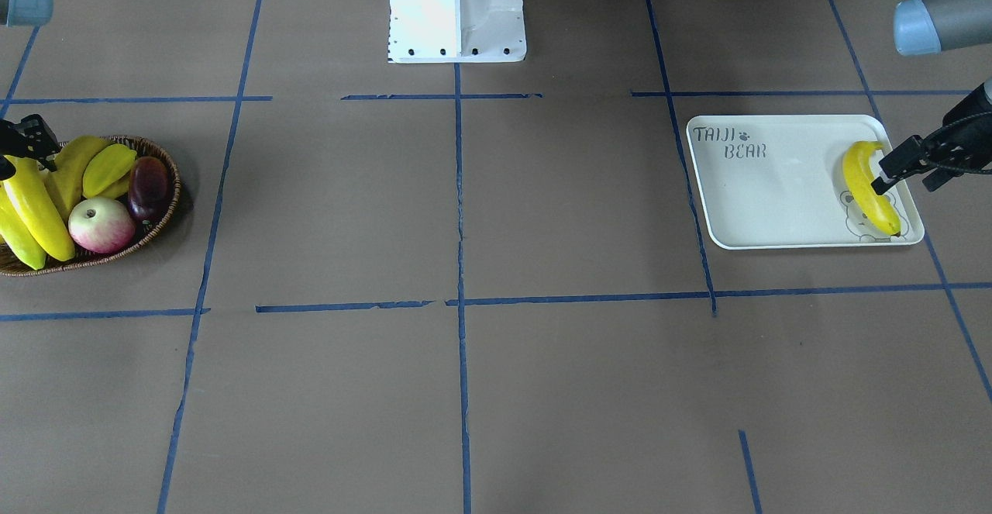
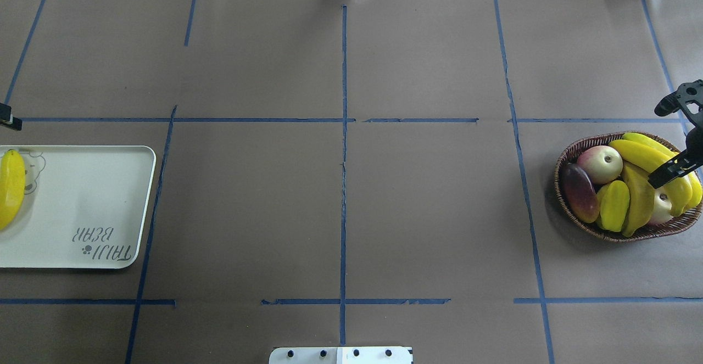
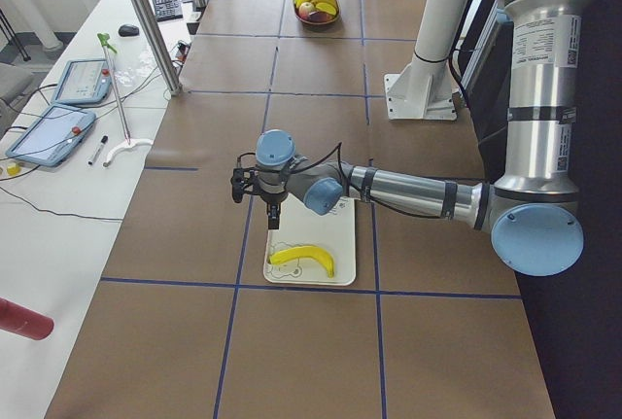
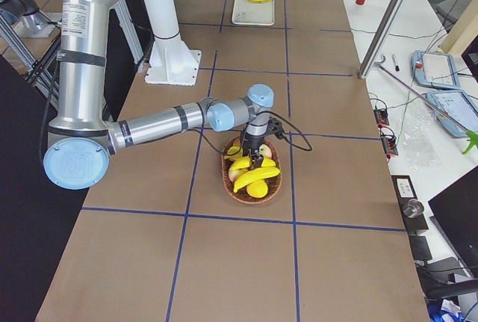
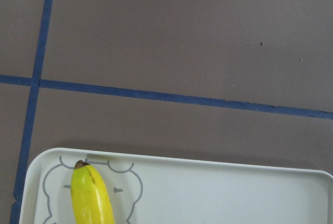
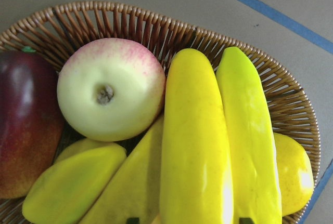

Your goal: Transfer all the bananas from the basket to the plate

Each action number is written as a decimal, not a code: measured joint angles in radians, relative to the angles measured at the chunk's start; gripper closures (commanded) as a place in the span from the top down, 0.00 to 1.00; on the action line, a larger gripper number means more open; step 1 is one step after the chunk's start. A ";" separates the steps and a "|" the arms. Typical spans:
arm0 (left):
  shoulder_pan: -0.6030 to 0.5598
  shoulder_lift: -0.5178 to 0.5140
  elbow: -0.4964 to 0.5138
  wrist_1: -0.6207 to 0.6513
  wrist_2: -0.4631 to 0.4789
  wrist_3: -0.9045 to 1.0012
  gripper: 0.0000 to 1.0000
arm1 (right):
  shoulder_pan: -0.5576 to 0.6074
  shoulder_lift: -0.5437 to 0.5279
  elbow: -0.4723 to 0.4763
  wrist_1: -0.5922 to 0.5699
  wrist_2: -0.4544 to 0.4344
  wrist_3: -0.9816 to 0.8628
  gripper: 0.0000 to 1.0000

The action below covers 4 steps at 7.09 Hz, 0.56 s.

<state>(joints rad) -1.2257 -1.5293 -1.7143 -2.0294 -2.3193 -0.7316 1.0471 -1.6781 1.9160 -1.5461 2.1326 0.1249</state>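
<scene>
One banana lies on the white "TAIJI BEAR" plate, over the bear print at its end; it also shows in the left wrist view. My left gripper is open and empty, just above that banana's side at the plate's edge. Three bananas lie in the wicker basket. My right gripper is open and low over the basket, with a finger on either side of one banana. Two of these bananas fill the right wrist view.
The basket also holds a pink-green apple, a dark red mango, a star fruit and a pale pear. The robot's white base stands at the table's middle edge. Blue tape lines cross the brown table.
</scene>
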 measured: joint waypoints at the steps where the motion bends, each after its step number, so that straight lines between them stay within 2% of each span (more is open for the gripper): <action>1: 0.000 0.000 0.000 0.000 0.000 0.000 1.00 | 0.000 0.000 0.000 -0.001 0.002 0.000 0.20; 3: 0.000 0.000 -0.001 0.000 0.000 0.000 1.00 | 0.006 0.002 0.006 -0.002 0.003 -0.001 0.12; 4: 0.000 -0.001 -0.001 0.000 0.000 0.000 1.00 | 0.024 0.002 0.019 -0.003 0.004 -0.002 0.11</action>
<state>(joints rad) -1.2256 -1.5299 -1.7150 -2.0294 -2.3198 -0.7317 1.0710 -1.6757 1.9349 -1.5496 2.1367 0.1232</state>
